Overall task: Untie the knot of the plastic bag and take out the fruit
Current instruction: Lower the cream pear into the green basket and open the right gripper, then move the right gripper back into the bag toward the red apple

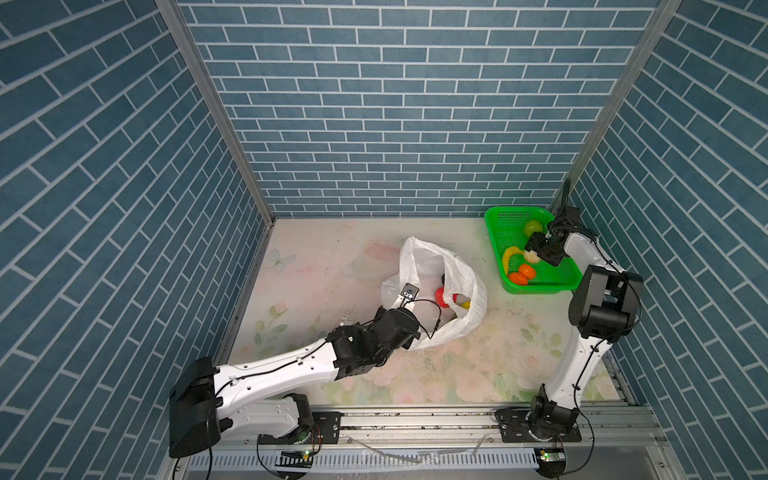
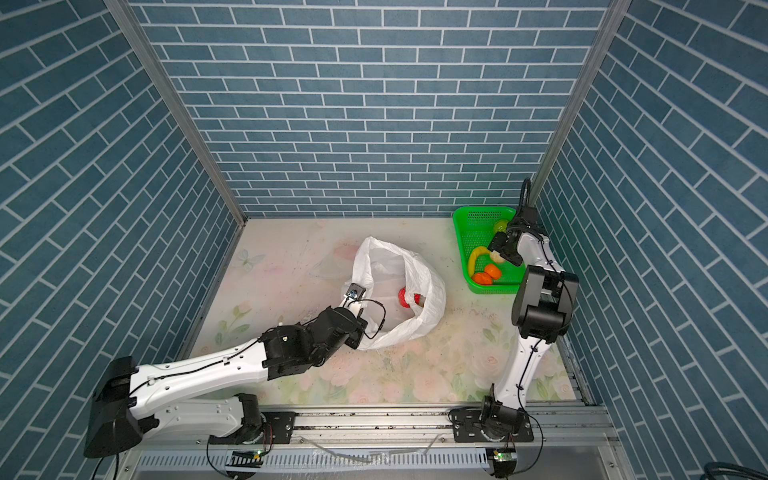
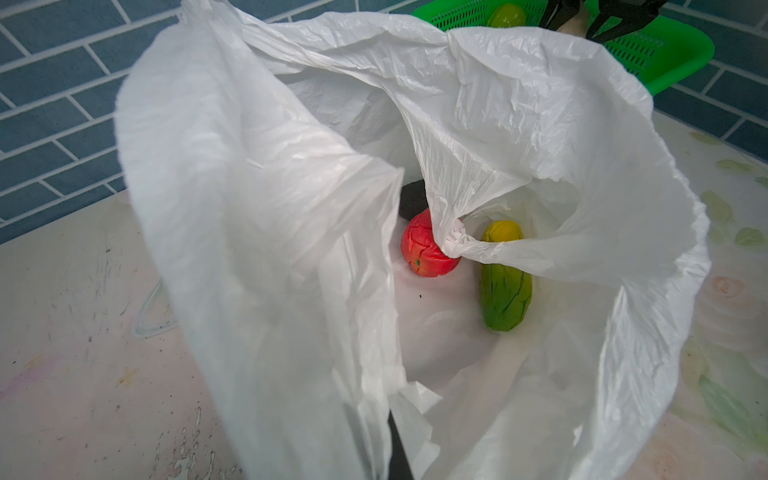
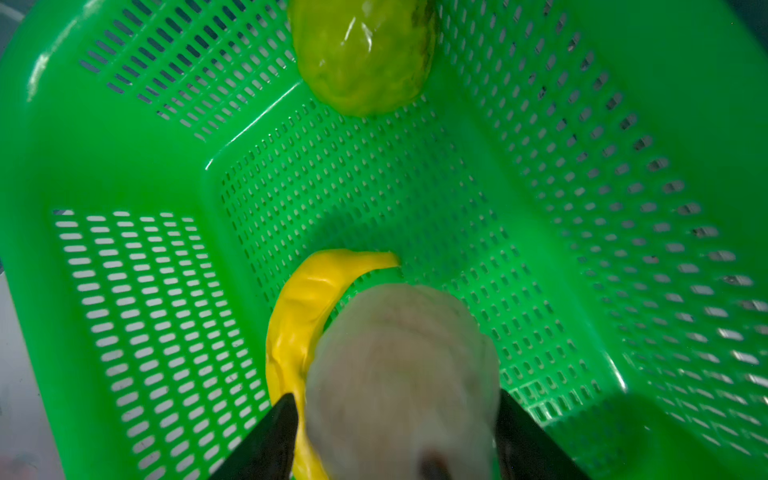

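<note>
Green perforated basket (image 1: 540,287) set at far right corner of table (image 1: 332,257), close against right wall. Tabletop covered in pale floral print, scuffed and speckled. Blue brick-pattern walls (image 1: 395,104) seen on three sides. Metal rail (image 1: 415,419) and slotted cable duct (image 1: 457,459) laid along front edge.

White translucent plastic bag (image 1: 419,259), green perforated basket (image 1: 495,217), yellow banana (image 4: 299,324), red fruit (image 3: 428,254), blue brick-patterned walls (image 1: 395,104), pastel floral table (image 1: 457,365).

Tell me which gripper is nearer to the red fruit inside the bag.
Left. The left gripper grips the rim of the plastic bag, close to the red fruit; the right gripper is over the green basket, whitish piece between its jaws.
</note>
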Available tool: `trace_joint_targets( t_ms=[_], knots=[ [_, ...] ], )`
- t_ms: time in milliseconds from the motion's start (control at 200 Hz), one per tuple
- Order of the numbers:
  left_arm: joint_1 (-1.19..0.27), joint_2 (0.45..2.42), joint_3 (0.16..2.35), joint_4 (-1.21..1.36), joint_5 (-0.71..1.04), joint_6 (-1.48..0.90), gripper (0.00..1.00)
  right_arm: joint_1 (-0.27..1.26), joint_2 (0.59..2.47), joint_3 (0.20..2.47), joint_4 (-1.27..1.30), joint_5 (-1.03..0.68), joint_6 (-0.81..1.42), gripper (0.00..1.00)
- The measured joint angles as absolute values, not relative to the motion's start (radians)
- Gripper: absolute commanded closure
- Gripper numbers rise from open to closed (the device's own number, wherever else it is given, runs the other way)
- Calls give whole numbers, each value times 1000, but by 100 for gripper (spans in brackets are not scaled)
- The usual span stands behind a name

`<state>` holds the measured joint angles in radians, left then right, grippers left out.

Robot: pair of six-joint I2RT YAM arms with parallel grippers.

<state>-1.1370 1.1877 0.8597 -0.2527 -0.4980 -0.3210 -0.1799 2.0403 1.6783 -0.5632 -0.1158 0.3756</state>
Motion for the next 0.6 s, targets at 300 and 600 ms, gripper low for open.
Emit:
trace_joint_targets(
  t_ms=[300, 600],
  knots=[
    [-1137, 1184, 860, -252, -495, -312, 100, -177, 2030, 1676, -567, -110, 377, 21],
    [-1137, 1169, 860, -246, -480, -296, 100, -113, 1826, 1581, -599, -132, 377, 22]
  ],
)
